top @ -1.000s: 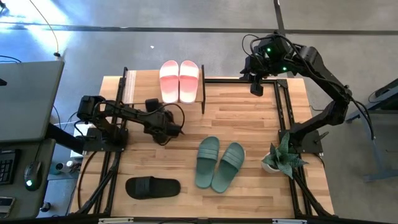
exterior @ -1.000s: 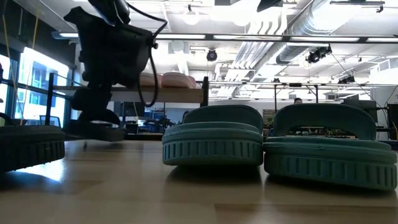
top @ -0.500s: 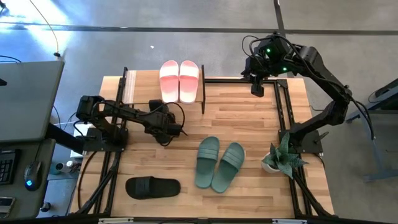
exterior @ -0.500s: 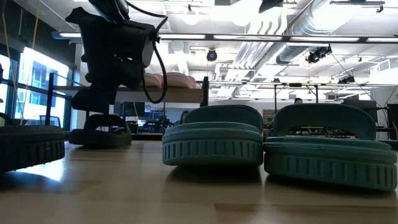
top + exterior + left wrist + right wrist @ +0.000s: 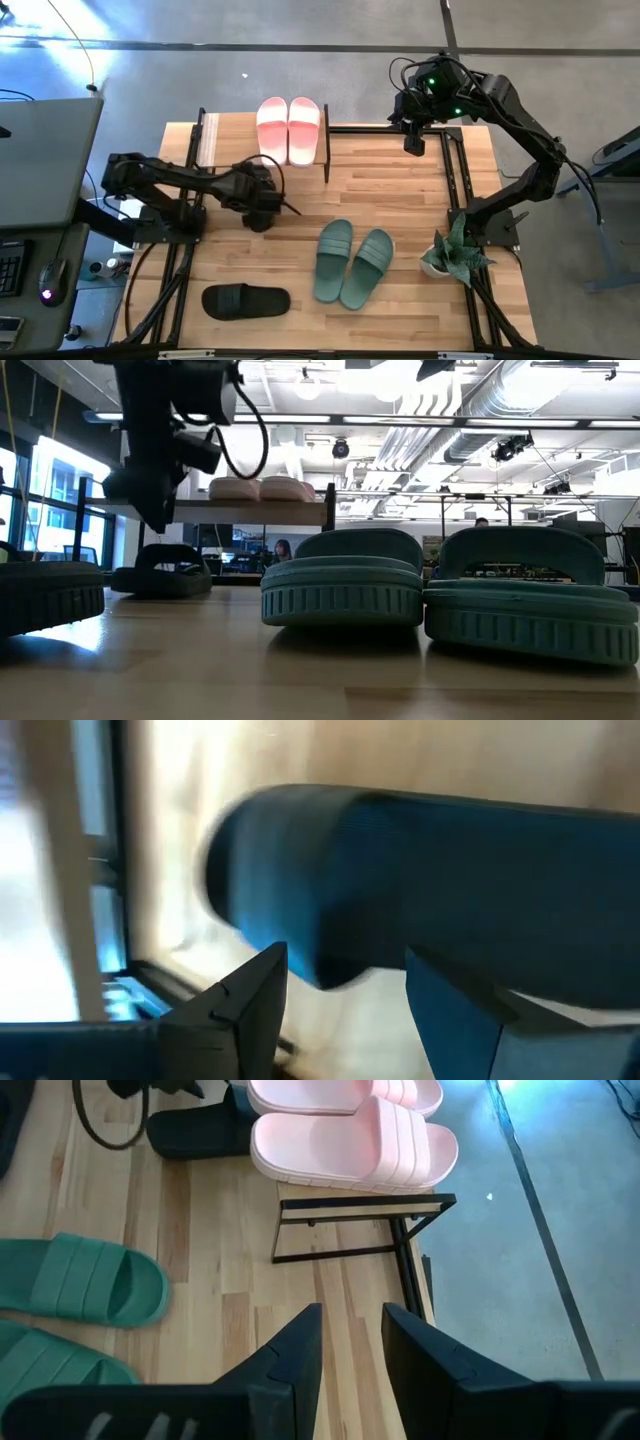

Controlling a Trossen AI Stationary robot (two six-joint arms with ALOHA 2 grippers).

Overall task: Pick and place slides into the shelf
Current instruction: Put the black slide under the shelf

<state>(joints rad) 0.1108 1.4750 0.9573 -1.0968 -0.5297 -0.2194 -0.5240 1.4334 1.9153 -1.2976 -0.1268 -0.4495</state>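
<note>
The pale pink slides (image 5: 288, 130) lie on the top board of the shelf (image 5: 212, 140). One black slide (image 5: 160, 572) lies flat on the table by the shelf's near side, also in the right wrist view (image 5: 195, 1132). My left gripper (image 5: 152, 500) hangs open just above it, clear of it; in the left wrist view (image 5: 340, 970) the slide is a dark blur beyond the fingers. A second black slide (image 5: 245, 300) lies near the front left. The sage green slides (image 5: 352, 262) lie mid-table. My right gripper (image 5: 412, 142) waits high at the far right, open (image 5: 350, 1340) and holding nothing.
A small potted plant (image 5: 452, 255) stands at the right edge. Black frame rails (image 5: 462, 180) run along both table sides. The shelf's thin black tube frame (image 5: 350, 1230) stands on the table's far part. Bare wood lies between the shelf and the green slides.
My left gripper has tipped above the black slide by the shelf, moving a little toward the table's near side. That slide now lies flat on the table.
</note>
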